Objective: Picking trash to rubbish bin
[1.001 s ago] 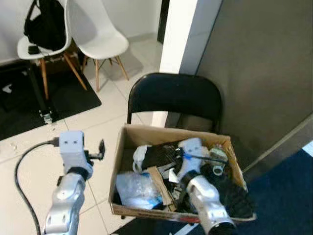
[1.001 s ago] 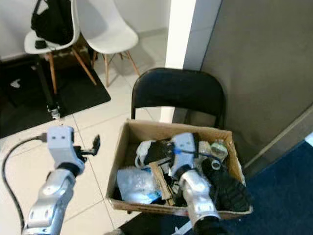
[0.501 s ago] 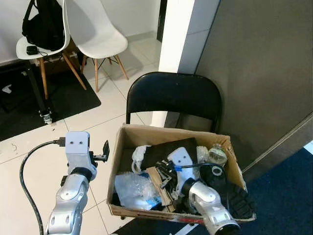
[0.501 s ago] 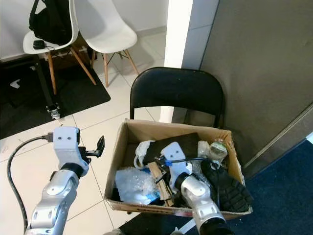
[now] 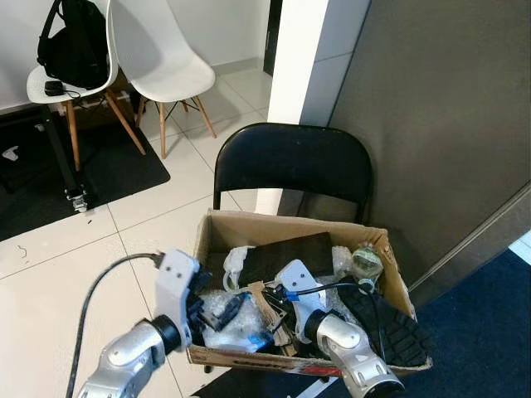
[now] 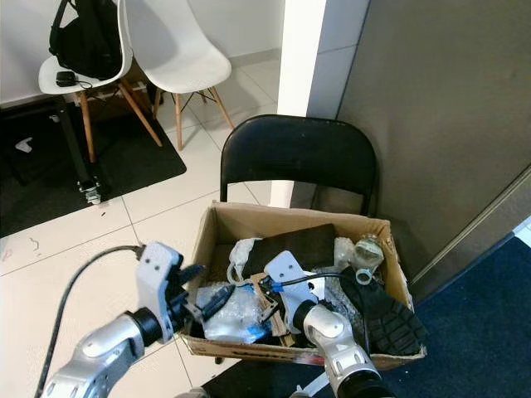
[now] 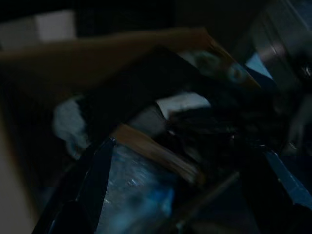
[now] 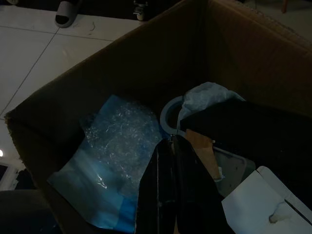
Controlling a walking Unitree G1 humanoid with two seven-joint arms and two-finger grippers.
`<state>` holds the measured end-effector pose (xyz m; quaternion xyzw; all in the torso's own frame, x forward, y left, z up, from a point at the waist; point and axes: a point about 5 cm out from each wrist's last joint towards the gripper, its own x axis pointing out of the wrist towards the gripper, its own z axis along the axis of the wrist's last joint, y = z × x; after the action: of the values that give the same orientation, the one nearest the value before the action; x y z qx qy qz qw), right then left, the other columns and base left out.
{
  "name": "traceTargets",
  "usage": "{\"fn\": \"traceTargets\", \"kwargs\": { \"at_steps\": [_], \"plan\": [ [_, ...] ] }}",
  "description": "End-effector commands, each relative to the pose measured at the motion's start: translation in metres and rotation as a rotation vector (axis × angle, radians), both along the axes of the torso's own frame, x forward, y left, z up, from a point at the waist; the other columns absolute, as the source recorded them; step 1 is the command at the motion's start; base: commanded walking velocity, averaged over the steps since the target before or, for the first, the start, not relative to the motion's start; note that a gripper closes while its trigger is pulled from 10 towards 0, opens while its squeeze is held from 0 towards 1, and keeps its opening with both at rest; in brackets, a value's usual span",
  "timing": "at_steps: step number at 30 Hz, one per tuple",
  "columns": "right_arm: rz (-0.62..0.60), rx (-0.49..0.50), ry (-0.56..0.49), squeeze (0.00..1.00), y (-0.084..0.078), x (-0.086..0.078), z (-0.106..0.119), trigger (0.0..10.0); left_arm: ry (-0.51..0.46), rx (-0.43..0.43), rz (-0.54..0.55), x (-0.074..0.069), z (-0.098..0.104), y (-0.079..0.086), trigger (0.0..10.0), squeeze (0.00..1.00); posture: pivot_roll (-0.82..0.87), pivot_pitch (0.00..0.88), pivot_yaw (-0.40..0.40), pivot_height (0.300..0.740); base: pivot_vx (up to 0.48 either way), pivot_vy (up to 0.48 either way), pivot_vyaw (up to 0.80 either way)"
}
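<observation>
Since half a second ago the left gripper [image 5: 222,305] has swung from the floor side in over the left wall of the box [image 5: 217,230] — its black fingers now hang spread above the bubble-wrap bag [image 6: 228,319], gripping nothing. In the left wrist view the two fingers frame the dim bag [image 7: 139,187], one finger [image 7: 97,175] at its edge.

Right gripper [image 8: 170,146] sits low in the middle of the box, little shifted; its fingers lie pressed together, tips meeting just above a strip of cardboard [image 8: 201,152] and beside the bag [image 8: 114,151]. Whether anything is pinched between them cannot be told.

Trash fills the box: the bag at front left, a white crumpled wad [image 5: 236,262] behind it, a black flat sheet [image 5: 286,253] across the back, a bottle [image 5: 363,261] at back right, a black shoe [image 6: 383,315] at front right. The box rests on a black folding chair [image 5: 290,166], beside a dark wall. Two white chairs [image 5: 158,54] stand side by side, a black bag [image 5: 70,41] on one.
</observation>
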<state>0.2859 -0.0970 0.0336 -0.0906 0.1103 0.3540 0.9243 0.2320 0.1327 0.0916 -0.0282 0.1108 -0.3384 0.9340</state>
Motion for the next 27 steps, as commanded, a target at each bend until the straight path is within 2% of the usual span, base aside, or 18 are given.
{"fn": "traceTargets", "kwargs": {
  "at_steps": [1,4,14,19,24,25,27],
  "plan": [
    [0.016,-0.013,0.013,0.00,0.002,-0.003,-0.004,10.0,0.042,0.036,-0.019,-0.005,-0.007,0.004,10.0,0.00,0.11,0.135,-0.032,0.740,0.000,0.000,0.00],
    [0.030,-0.026,0.029,0.00,0.003,-0.004,-0.008,10.0,0.060,0.054,-0.003,-0.006,-0.010,0.010,10.0,0.00,0.11,0.137,-0.034,0.740,0.000,0.000,0.00],
    [0.094,-0.049,0.070,0.00,0.008,-0.008,-0.013,10.0,0.097,0.050,-0.007,-0.009,-0.012,0.009,10.0,0.00,0.11,0.139,-0.034,0.740,0.000,0.000,0.00],
    [0.130,-0.063,0.080,0.00,0.011,-0.010,-0.014,10.0,0.116,0.077,0.041,-0.009,-0.019,0.014,10.0,0.00,0.11,0.140,-0.035,0.740,0.000,0.000,0.00],
    [0.138,-0.030,0.100,0.00,0.013,-0.011,-0.014,10.0,0.117,0.078,0.045,-0.009,-0.019,0.013,10.0,0.00,0.11,0.140,-0.036,0.740,0.000,0.000,0.00],
    [0.136,-0.022,0.103,0.94,0.014,-0.010,-0.013,10.0,0.117,0.079,0.046,-0.009,-0.019,0.013,10.0,0.00,0.11,0.139,-0.036,0.740,0.000,0.000,0.00],
    [0.134,-0.018,0.103,0.97,0.014,-0.010,-0.013,10.0,0.117,0.079,0.046,-0.009,-0.019,0.013,10.0,0.00,0.11,0.139,-0.036,0.740,0.000,0.000,0.00]
  ]
}}
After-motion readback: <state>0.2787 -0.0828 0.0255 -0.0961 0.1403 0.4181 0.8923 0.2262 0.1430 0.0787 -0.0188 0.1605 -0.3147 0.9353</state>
